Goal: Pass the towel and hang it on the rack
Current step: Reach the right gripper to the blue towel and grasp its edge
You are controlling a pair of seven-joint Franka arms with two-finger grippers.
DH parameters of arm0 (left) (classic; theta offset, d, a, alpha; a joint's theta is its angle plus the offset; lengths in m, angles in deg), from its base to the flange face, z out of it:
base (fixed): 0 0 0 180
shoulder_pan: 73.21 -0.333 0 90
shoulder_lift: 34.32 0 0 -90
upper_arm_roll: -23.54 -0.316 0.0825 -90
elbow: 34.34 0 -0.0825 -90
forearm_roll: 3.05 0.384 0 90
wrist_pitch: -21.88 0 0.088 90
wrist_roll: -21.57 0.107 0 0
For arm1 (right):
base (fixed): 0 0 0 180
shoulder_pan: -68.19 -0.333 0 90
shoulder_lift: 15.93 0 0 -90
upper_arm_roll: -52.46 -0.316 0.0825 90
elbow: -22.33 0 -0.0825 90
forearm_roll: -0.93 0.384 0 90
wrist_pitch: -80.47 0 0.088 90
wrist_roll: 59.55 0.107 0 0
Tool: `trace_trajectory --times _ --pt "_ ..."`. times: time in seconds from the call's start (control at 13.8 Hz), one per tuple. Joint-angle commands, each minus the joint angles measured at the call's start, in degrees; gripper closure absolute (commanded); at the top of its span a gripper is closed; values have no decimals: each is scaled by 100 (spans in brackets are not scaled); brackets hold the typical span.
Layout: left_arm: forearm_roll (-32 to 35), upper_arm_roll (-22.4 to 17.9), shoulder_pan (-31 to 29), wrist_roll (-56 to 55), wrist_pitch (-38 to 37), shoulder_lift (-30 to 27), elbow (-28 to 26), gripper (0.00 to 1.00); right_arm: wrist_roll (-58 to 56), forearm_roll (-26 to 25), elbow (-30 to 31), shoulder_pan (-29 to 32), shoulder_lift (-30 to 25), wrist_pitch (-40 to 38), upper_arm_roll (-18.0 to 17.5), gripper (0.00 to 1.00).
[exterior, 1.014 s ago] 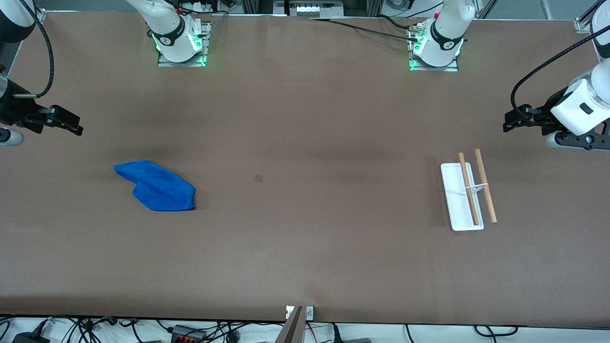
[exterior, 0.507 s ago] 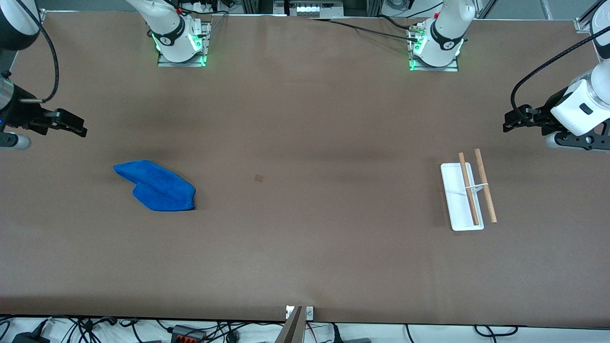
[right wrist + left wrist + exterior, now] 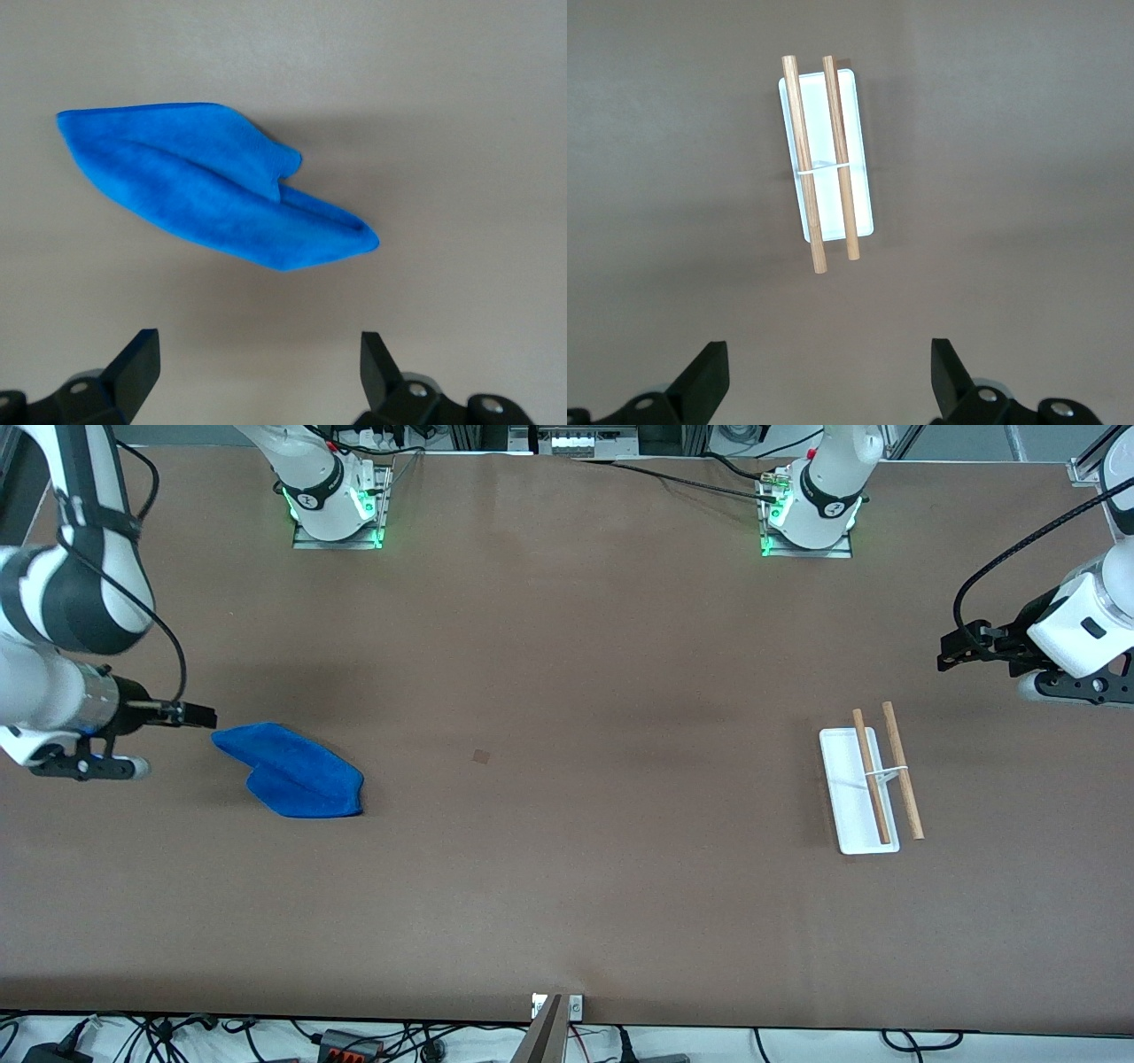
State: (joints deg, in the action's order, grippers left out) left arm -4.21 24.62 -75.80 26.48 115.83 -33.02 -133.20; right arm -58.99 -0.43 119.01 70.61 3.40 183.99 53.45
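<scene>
Where table lies bare, towel (image 3: 291,771) just beside open right end effector (image 3: 197,716).

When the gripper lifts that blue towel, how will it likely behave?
The folded blue fleecy towel lies in soft creased layers, so it will probably droop and unfold when lifted. Its plush nap suggests little slipping. It looks light, likely dragging rather than sliding cleanly on the brown table if pushed.

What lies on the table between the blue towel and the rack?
Between the towel and the rack the front view shows only bare brown table, apart from one small dark square mark nearer the towel.
</scene>
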Motion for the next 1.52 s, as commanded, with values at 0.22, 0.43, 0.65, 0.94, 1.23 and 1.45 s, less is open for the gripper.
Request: trace_trajectory --times 0.22,0.43,0.65,0.94,1.23,1.45 --pt "-43 23 -49 115 -26 89 42 0 348 1373 -141 688 1334 845 -3 0" --pt "-60 76 -76 89 -35 125 68 0 348 2067 -194 804 1765 855 -3 0" --pt "-69 76 -84 80 -61 247 287 0 357 2526 -641 803 2143 837 -3 0" --pt "-87 76 -120 80 -210 257 297 0 199 2667 -783 812 2408 968 -12 0" --pt "-87 76 -120 88 -298 327 376 0 85 2650 -792 830 2426 916 -12 26" --pt "-87 67 -128 97 -342 327 393 0 -239 2623 -923 839 2391 654 -21 94"
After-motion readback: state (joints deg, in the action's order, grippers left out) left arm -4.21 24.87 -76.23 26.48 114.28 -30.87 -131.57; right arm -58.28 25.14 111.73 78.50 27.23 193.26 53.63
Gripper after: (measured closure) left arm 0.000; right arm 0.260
